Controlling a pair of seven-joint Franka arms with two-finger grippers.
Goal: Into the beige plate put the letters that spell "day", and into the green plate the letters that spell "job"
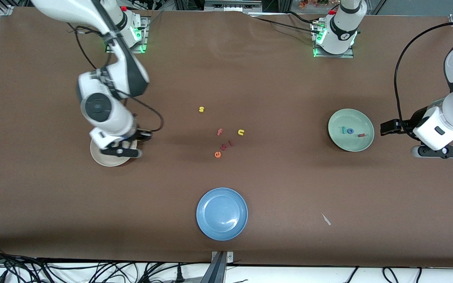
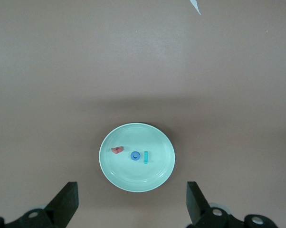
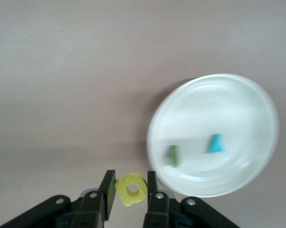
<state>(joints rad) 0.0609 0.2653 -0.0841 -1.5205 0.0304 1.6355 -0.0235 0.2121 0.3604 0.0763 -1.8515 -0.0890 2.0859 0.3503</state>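
The right gripper [image 3: 128, 190] pinches the yellow a [image 3: 131, 189] beside the beige plate [image 1: 106, 160] at the front view's middle left, ready to join the green letter [image 3: 173, 156] and teal y [image 3: 216, 143]. The left gripper [image 2: 132, 202] waits spread (middle right); the green plate [image 2: 109, 166] already holds j, o, b

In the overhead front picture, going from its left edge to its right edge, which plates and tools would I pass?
Right tool, shut on a yellow letter over the beige plate → blue plate → green plate holding three letters → left tool, open, waiting.
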